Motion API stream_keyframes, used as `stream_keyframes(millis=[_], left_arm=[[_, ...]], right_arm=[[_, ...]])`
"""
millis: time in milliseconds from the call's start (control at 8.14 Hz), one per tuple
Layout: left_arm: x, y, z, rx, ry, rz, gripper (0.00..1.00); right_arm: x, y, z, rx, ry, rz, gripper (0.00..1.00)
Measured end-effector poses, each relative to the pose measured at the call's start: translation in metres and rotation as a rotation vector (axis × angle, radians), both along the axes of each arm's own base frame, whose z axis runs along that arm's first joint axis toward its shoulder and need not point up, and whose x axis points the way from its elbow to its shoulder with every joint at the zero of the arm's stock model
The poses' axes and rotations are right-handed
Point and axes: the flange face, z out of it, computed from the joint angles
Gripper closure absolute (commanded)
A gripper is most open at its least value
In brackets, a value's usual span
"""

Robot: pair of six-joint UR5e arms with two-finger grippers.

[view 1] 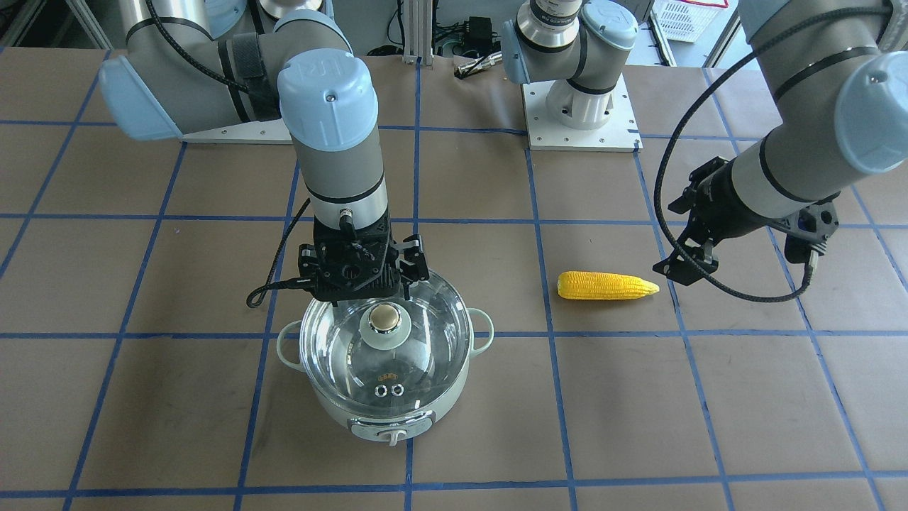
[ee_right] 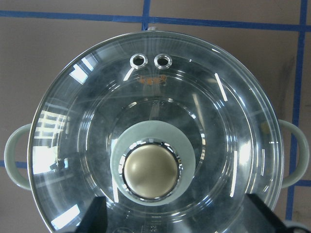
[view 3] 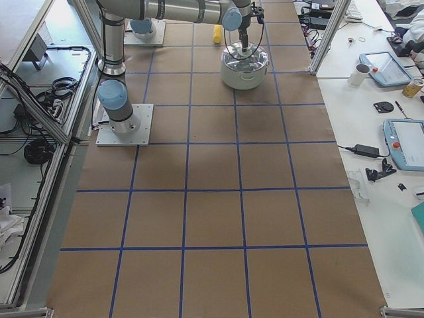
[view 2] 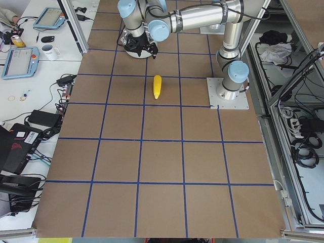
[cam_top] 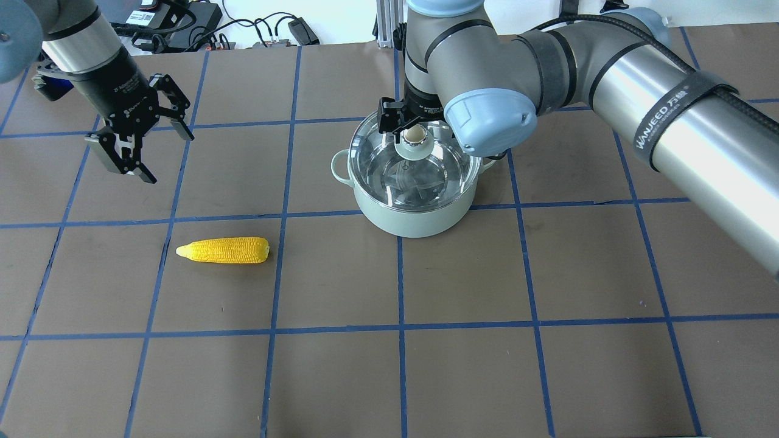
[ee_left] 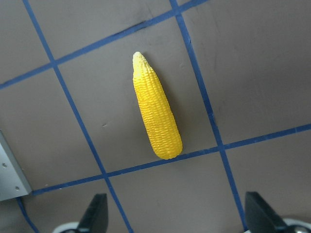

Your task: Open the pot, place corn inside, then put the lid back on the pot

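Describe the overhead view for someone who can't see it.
The right gripper, open, hangs over the knob of a glass lid on a mint-green pot. Left of it, a yellow corn cob lies on the gridded table, the open left gripper nearby.

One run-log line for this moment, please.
lid: on pot | corn: on table | right gripper: open, over knob | left gripper: open, apart from corn

lid [view 1: 418, 355] on pot [view 1: 332, 407], corn [view 1: 606, 286] well apart
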Motion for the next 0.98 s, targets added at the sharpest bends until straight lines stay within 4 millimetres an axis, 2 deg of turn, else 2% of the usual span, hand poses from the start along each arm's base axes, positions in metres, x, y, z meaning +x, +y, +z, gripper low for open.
stream_keyframes(millis=[369,615,983], left_arm=[[-0.008,0.003,-0.068,-0.030,0.034,0.186,0.00],[-0.010,0.012,-0.101,-0.009,0.019,0.263,0.00],[-0.008,0.013,-0.147,-0.024,-0.016,0.329,0.00]], right_arm=[[0.000,-0.012,-0.013,-0.013,0.033,-0.108,0.00],[0.007,-0.026,-0.012,-0.032,0.022,-0.135,0.00],[0.025,-0.027,-0.020,-0.039,0.023,-0.129,0.00]])
